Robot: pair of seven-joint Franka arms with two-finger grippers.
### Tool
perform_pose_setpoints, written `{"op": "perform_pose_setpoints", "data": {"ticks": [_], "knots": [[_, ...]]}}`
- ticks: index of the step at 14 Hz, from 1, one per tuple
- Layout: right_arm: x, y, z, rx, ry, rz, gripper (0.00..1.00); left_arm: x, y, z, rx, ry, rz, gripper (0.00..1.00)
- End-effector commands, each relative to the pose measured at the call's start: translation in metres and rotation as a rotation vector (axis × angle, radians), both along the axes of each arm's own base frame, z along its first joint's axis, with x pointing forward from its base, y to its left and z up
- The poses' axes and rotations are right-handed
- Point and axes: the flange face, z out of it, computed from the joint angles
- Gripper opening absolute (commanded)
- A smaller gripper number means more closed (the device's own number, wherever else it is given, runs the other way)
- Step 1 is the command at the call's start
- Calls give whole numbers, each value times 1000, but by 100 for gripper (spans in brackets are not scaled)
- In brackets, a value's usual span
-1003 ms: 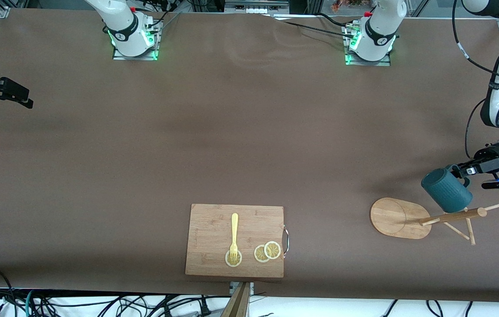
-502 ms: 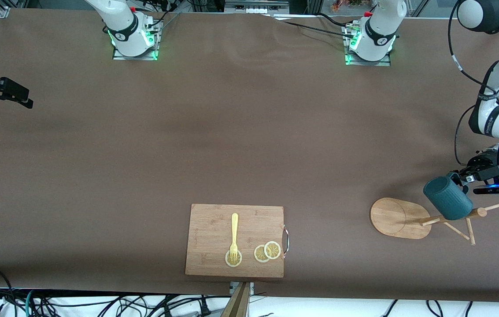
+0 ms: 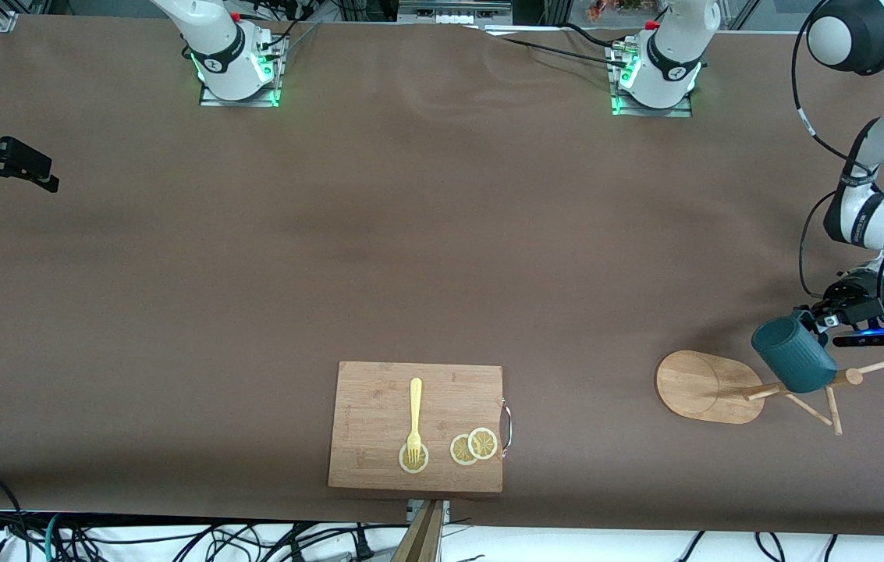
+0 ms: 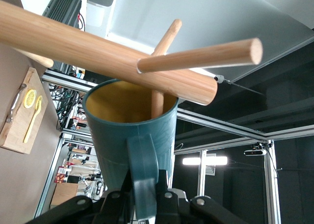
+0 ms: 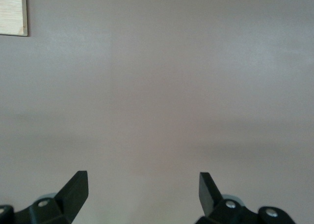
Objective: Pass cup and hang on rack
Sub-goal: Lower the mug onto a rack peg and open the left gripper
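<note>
Left end effector [image 3: 814, 318]: we saw it clamped narrow on the loop handle of the cup, up in the air over the rack at the left arm's end of the counter; in the left wrist view its fingers [image 4: 119, 203] pinched the handle from both sides.
Cup [image 3: 793, 356]: we found the dark teal ribbed mug tilted, its mouth facing the rack's pole; in the left wrist view a thin peg reached into its yellowish-tan inside [image 4: 128, 102].
Rack [image 3: 703, 386]: we noted the light bamboo mug tree standing on its oval base on the counter, with the pole and thin pegs showing out toward the left arm's end; the cup sat over the pole, just above the pegs.
Right end effector [image 5: 143, 193]: we saw it spread wide and holding nothing, waiting over bare counter at the right arm's end, well apart from the rack.
Cutting board [image 3: 379, 406]: we saw it lying on the counter well apart from the rack, toward the right arm's end.
Fork [image 3: 414, 414]: we saw the yellow fork on the cutting board, its tines on a lemon slice [image 3: 413, 460].
Other lemon slices [image 3: 473, 446]: we counted two, overlapping, beside the fork on the board.
Counter [image 3: 426, 234]: we saw it covered in brown.
</note>
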Motion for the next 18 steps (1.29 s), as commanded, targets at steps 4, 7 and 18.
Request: {"op": "perform_pose_setpoints", "data": {"ticks": [4, 7, 18], "knots": [[2, 5, 6, 8, -3, -4, 100, 4, 7, 0, -32, -34, 3, 100], [2, 4, 6, 9, -8, -5, 100, -5, 7, -1, -35, -27, -39, 100], [2, 4, 6, 9, -8, -5, 100, -88, 24, 20, 280, 137, -543, 100]]}}
